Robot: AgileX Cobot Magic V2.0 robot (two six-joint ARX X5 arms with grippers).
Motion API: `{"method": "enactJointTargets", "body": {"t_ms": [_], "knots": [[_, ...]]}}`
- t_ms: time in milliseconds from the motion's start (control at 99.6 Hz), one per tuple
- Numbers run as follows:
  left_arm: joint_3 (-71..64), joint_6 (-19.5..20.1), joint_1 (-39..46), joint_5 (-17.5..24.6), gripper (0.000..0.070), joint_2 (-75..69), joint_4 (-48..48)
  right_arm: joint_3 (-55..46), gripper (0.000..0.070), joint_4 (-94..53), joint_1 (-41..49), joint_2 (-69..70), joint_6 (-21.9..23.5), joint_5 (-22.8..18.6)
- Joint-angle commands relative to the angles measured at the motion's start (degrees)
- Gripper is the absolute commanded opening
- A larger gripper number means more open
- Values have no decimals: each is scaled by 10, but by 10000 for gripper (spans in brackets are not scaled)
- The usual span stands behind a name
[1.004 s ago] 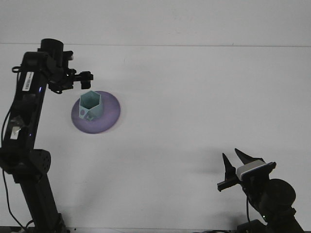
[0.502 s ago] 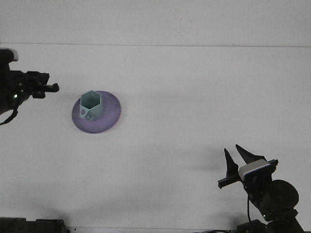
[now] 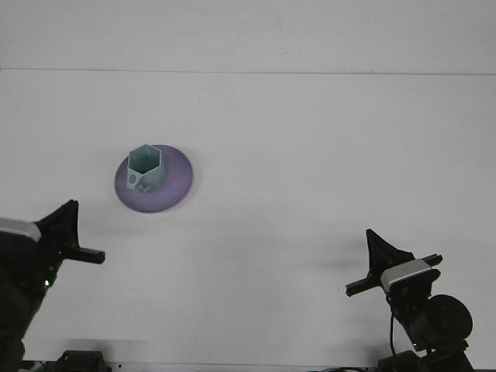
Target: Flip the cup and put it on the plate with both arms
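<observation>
A pale green hexagonal cup (image 3: 145,168) stands upright, mouth up, on the purple plate (image 3: 175,184) at the table's left centre. Nothing touches the cup. My left gripper (image 3: 70,209) is high at the front left, well in front and left of the plate. Its fingers show as one dark wedge, shut on nothing. My right gripper (image 3: 373,235) is low at the front right, far from the plate. It too shows a single wedge, shut and empty.
The white table (image 3: 310,155) runs back to a seam with the wall along the top. Besides the plate and cup, only the two arm bases at the front corners are in view.
My left arm has pulled away from beside the cup, swinging out and up to the front left corner. The right gripper's two spread fingers have come together. Cup and plate stay put.
</observation>
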Motion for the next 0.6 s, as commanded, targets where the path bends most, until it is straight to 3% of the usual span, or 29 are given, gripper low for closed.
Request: {"method": "enactJointTargets", "body": {"t_ms": [0, 191, 301, 592], "knots": [[-116, 2, 0, 3, 13, -73, 64, -2, 0, 23, 1, -6, 7, 2], [-285, -16, 0, -5, 12, -224, 155, -4, 0, 26, 1, -4, 1, 8], [-295, -40, 0, -6, 13, -251, 153, -4, 0, 16, 1, -5, 3, 6], [-295, -40, 0, -6, 15, -258, 157, -4, 0, 31, 1, -5, 3, 6]]}}
